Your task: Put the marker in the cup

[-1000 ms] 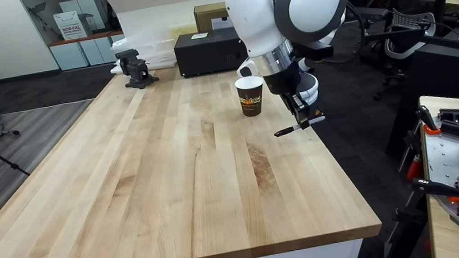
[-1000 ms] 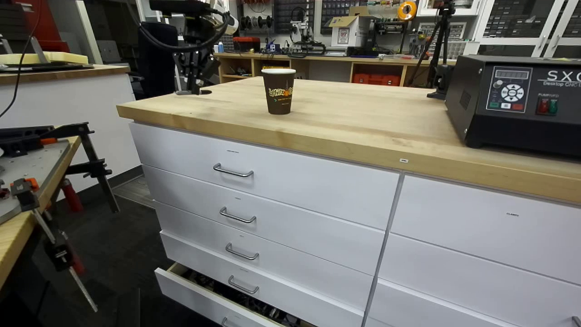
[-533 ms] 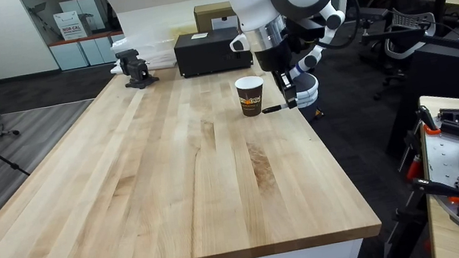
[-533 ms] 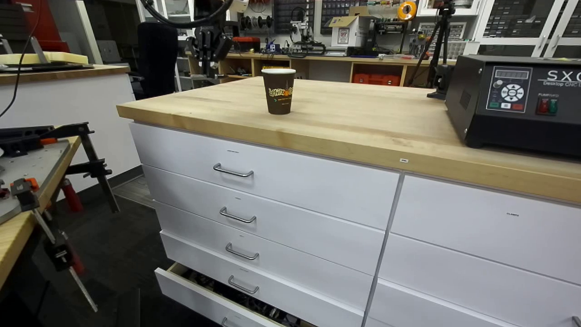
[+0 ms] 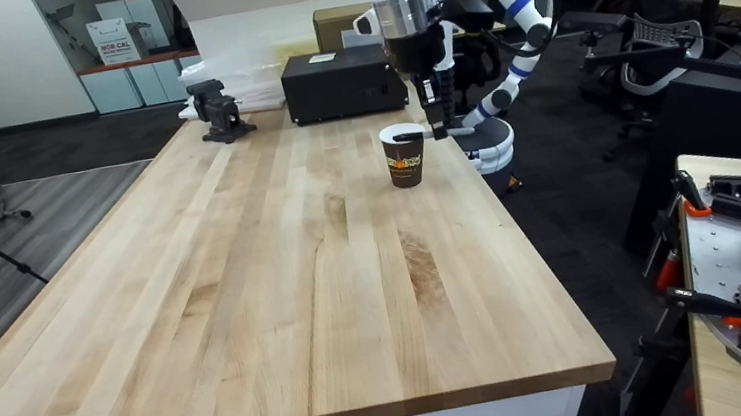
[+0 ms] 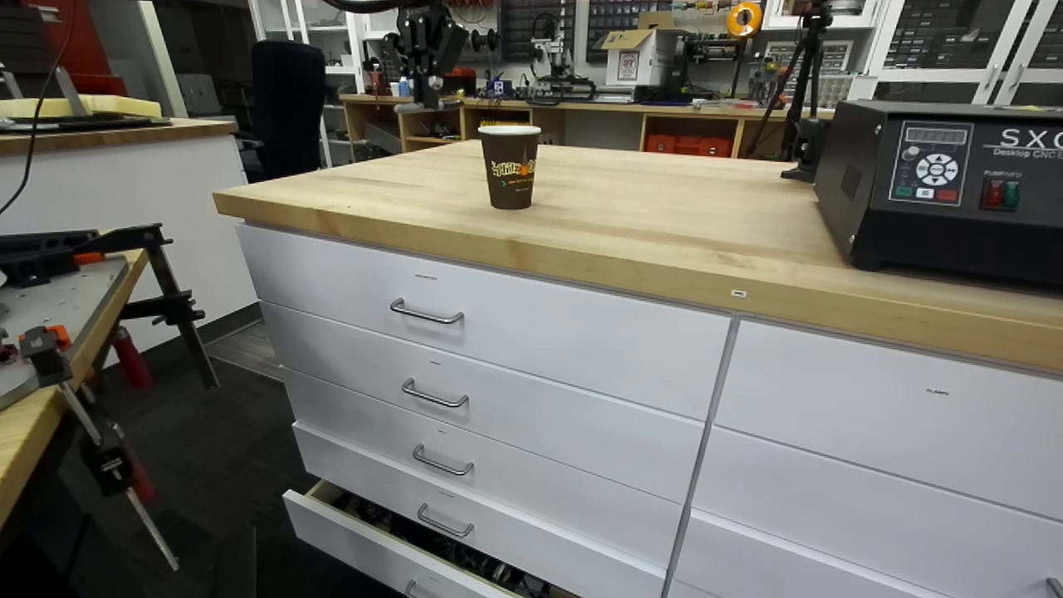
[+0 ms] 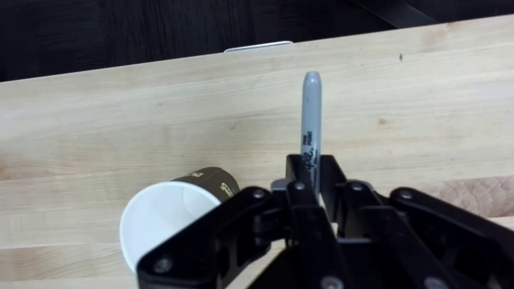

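The cup (image 5: 404, 165) is a brown paper cup with a white inside, upright on the table; it also shows in an exterior view (image 6: 511, 170). My gripper (image 5: 440, 133) is shut on the marker (image 5: 410, 137), which lies level across the fingers, above the table. In that exterior view the marker's black cap overlaps the cup's rim. In an exterior view the gripper (image 6: 425, 104) is left of the cup and higher than its rim. In the wrist view the marker's grey barrel (image 7: 311, 104) points up between the fingers, and the cup (image 7: 213, 180) is at lower left, partly hidden by the gripper.
The wooden table (image 5: 265, 290) has its edge close to the cup. A black machine box (image 5: 341, 84) and a small black vise (image 5: 220, 113) stand at the back. White drawers (image 6: 482, 332) are under the table, and a low one is partly open.
My gripper has risen and moved toward the cup with the marker held in it. The marker has gone from low near the table edge to about rim height. The cup has not moved.
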Robot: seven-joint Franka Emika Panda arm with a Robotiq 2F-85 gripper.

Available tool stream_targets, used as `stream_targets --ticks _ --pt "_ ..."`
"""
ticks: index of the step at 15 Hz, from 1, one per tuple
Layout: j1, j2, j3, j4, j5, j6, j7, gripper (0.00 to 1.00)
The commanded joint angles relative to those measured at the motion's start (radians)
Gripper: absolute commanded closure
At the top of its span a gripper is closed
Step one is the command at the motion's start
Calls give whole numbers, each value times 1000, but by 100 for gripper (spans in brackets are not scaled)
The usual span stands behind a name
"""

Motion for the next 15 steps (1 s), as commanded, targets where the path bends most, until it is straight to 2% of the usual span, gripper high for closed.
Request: stream_targets --ticks 1,9,15 --pt "-1 -8 -8 43 -33 -46 103 94" --pt "-3 31 -32 125 -78 -137 282 94" --pt "-11 97 -40 221 -47 -286 284 94"
